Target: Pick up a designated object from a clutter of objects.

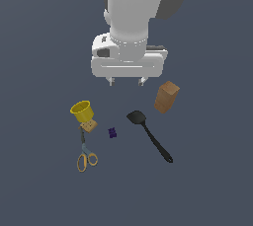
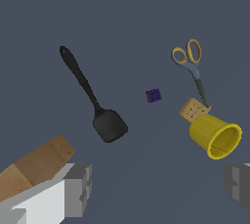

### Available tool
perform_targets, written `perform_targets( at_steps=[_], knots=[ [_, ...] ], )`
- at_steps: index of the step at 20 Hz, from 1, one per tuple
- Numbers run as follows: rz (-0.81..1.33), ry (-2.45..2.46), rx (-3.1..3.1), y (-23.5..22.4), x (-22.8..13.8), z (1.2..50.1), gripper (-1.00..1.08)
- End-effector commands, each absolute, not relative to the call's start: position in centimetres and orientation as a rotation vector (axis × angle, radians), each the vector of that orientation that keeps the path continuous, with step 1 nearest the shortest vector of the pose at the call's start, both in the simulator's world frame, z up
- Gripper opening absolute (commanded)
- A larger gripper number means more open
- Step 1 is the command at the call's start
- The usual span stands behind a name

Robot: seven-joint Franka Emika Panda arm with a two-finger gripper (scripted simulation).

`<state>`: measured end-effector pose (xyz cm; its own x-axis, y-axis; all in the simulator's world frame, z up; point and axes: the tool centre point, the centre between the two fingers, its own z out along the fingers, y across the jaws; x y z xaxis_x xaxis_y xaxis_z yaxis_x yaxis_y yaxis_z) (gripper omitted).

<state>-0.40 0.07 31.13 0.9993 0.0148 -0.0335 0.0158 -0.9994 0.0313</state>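
The tall brown wooden block (image 1: pixel 166 97) stands upright toward the exterior view's right; it also shows in the wrist view (image 2: pixel 36 164), partly behind one finger. My gripper (image 1: pixel 127 80) hangs open and empty well above the surface, to the exterior view's left of the block. In the wrist view its two grey fingers (image 2: pixel 78 189) stand far apart with nothing between them. The clutter lies below: a black spatula (image 1: pixel 148 133), a tiny purple piece (image 1: pixel 112 132), a yellow cup (image 1: pixel 81 111), a small tan dotted cube (image 1: pixel 89 126) and orange-handled scissors (image 1: pixel 86 154).
The dark grey surface (image 1: pixel 207 180) carries all the objects. The spatula's blade (image 2: pixel 110 125) lies closest to the block. The cup, dotted cube and scissors sit close together at the exterior view's left. The arm's white body (image 1: pixel 133 18) fills the upper middle.
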Motion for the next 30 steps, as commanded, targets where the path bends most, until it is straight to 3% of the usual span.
perform_targets(
  at_steps=[1,8,15,24,30],
  knots=[
    [-0.065,0.016,3.102,-0.2,-0.5,31.0,1.00],
    [-0.059,0.062,3.106,0.9,-0.7,30.5,1.00],
    [-0.047,0.271,3.103,5.6,-2.0,28.1,1.00],
    [-0.019,0.742,3.044,15.1,-7.1,22.8,1.00],
    [-0.006,0.966,2.987,19.0,-10.5,20.4,1.00]
  ],
)
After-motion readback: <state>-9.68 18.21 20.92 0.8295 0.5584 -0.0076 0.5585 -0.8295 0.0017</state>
